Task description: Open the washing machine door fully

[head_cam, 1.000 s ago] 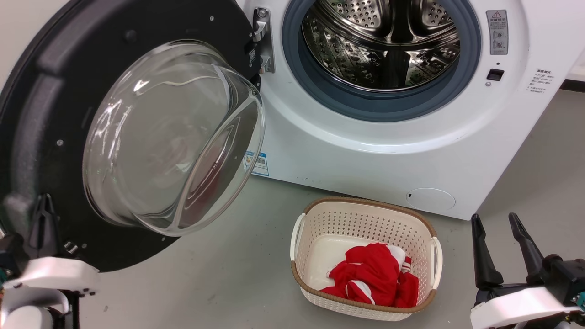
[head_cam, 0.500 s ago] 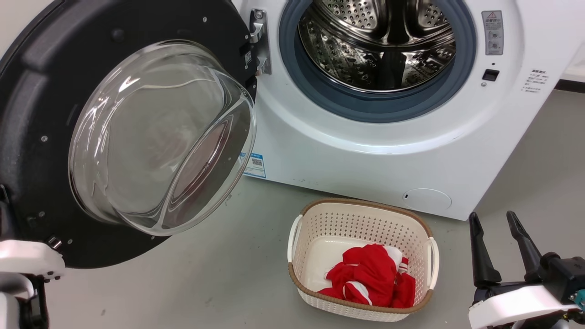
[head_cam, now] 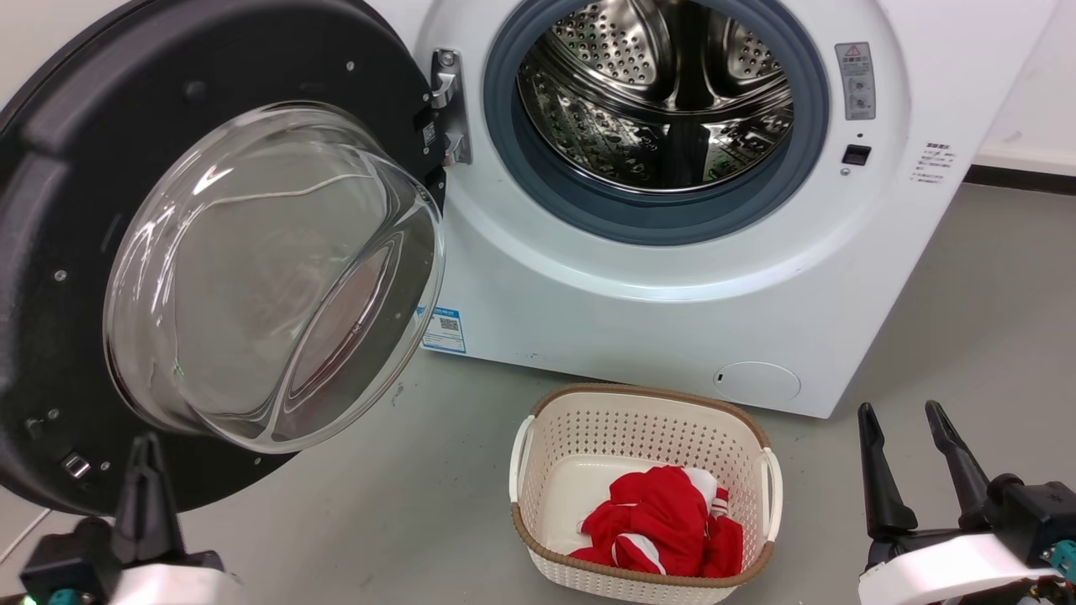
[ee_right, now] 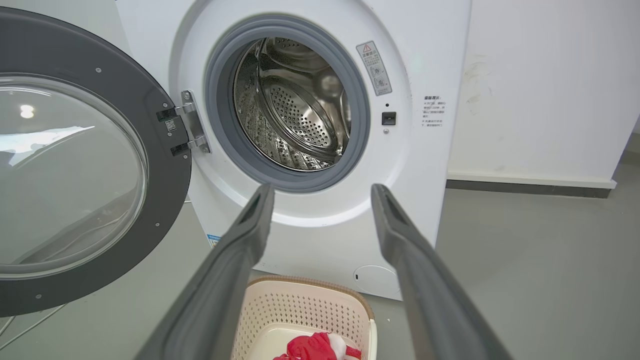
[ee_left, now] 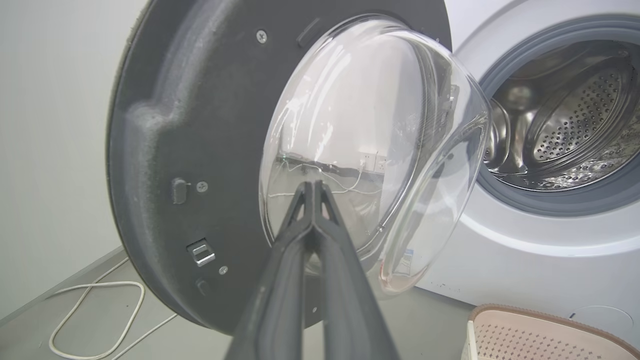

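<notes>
At left of washing machine (head_cam: 639, 302), I'm seeing washing machine door (head_cam: 76, 252) standing wide open, rim over floor (head_cam: 420, 504). Left gripper (ee_left: 312, 187) fingers pressed together, holding nothing, near rim; right gripper (head_cam: 899, 412) spread, empty, beside basket (head_cam: 639, 420).

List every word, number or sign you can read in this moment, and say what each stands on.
Nothing reads clearly enough to quote.
Grey warning label on the washing machine, right of the drum: red triangle sign visible, characters too small.
Printed lines further right on the machine: too small.
Blue sticker on its lower front: QR-like square, text blurred.
Small sticker on the washing machine door by the hinge: too small.
</notes>
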